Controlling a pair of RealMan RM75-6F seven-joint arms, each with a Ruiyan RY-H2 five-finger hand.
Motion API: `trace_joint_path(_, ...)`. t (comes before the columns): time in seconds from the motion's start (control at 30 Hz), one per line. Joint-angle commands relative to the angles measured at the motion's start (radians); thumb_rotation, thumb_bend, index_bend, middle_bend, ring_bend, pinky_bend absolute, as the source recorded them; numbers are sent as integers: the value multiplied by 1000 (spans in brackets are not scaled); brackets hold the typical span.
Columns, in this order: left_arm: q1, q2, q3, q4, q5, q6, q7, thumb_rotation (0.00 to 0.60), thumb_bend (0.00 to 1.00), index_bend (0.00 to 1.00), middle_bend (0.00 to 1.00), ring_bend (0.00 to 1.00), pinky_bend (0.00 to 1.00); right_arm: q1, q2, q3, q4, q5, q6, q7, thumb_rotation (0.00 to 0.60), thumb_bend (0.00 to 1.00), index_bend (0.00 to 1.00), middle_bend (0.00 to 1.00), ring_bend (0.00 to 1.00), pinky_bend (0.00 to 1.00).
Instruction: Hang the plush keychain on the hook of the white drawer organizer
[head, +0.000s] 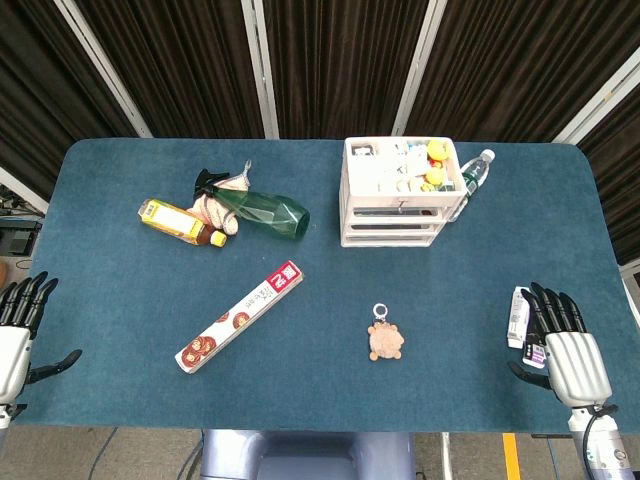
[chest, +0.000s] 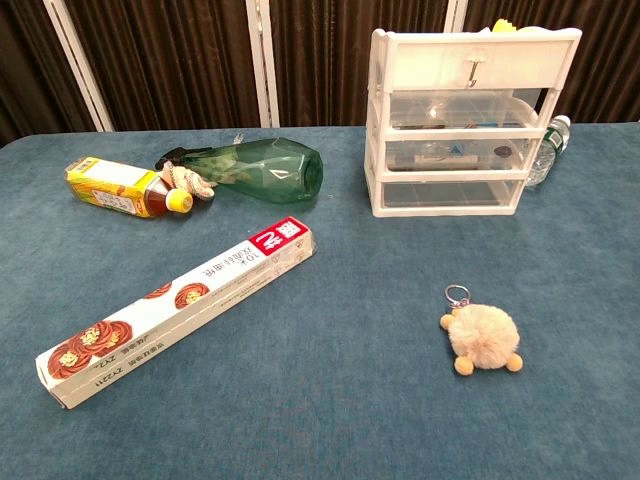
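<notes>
The plush keychain (head: 384, 339) (chest: 481, 337), a tan fluffy ball with small orange feet and a metal ring, lies on the blue table in front of the white drawer organizer (head: 398, 192) (chest: 459, 120). A small metal hook (chest: 474, 66) hangs on the organizer's top drawer front. My right hand (head: 562, 346) rests at the table's right edge, fingers spread, holding nothing. At the left edge my left hand (head: 20, 325) is also spread and empty. Neither hand shows in the chest view.
A long red-and-white box (head: 240, 315) (chest: 180, 309) lies left of the keychain. Further back lie a green bottle (head: 262, 211) (chest: 255, 173) and a yellow bottle (head: 181, 222) (chest: 125, 188). A water bottle (head: 472, 179) lies beside the organizer. A white tube (head: 518, 315) lies by my right hand.
</notes>
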Motion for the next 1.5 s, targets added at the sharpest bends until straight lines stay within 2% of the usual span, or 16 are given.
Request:
trace_joint_path(0.03, 0, 1, 2, -1, 2, -1, 0, 600, 60, 0, 0, 0, 0, -1, 1, 4, -3, 7, -11, 0, 600, 45, 0, 0, 0, 0)
trace_joint_path(0.2, 3, 3, 7, -3, 12, 4, -6, 600, 61, 0, 0, 0, 0, 1, 3, 13, -16, 9, -23, -1, 600, 45, 0, 3, 0, 0)
trace_joint_path(0.3, 5, 6, 10, -3, 12, 3, -10, 600, 61, 0, 0, 0, 0, 11, 5, 28, -40, 22, -38, 3, 600, 45, 0, 95, 4, 23)
trace_joint_path(0.37, 5, 7, 8, -5, 12, 4, -17, 600, 60, 0, 0, 0, 0, 24, 10, 47, -72, 55, -65, 5, 600, 45, 4, 218, 136, 152)
trace_joint_path(0.43, 4, 6, 9, -2, 13, 1, -17, 600, 61, 0, 0, 0, 0, 43, 14, 71, -100, 89, -94, -2, 600, 45, 32, 448, 440, 433)
trace_joint_path(0.53, 3, 7, 10, -5, 13, -3, -19, 600, 62, 0, 0, 0, 0, 75, 7, 106, -135, 126, -128, -36, 600, 45, 132, 729, 726, 697)
trace_joint_path(0.63, 2, 7, 10, -4, 17, -3, -19, 600, 63, 0, 0, 0, 0, 115, -4, 131, -189, 161, -173, -104, 600, 45, 219, 873, 861, 795)
trace_joint_path(0.7, 1, 6, 11, -7, 17, -5, -22, 600, 62, 0, 0, 0, 0, 139, -19, 145, -215, 180, -194, -154, 600, 45, 272, 918, 901, 823)
trace_joint_path(0.83, -5, 5, 11, -10, 19, -13, -21, 600, 66, 0, 0, 0, 0, 185, -69, 169, -242, 224, -233, -232, 600, 45, 318, 942, 923, 835)
trace_joint_path(1.0, -10, 10, 12, -19, 16, -27, -30, 600, 64, 0, 0, 0, 0, 259, -199, 218, -222, 373, -264, -379, 600, 45, 374, 943, 924, 835)
trace_joint_path(1.27, -18, 23, 18, -32, 12, -49, -48, 600, 65, 0, 0, 0, 0, 350, -373, 258, -138, 568, -280, -525, 600, 45, 365, 948, 927, 835)
trace_joint_path(1.5, -24, 34, 18, -44, -3, -71, -63, 600, 65, 0, 0, 0, 0, 412, -477, 284, -69, 675, -282, -584, 600, 45, 339, 948, 927, 835)
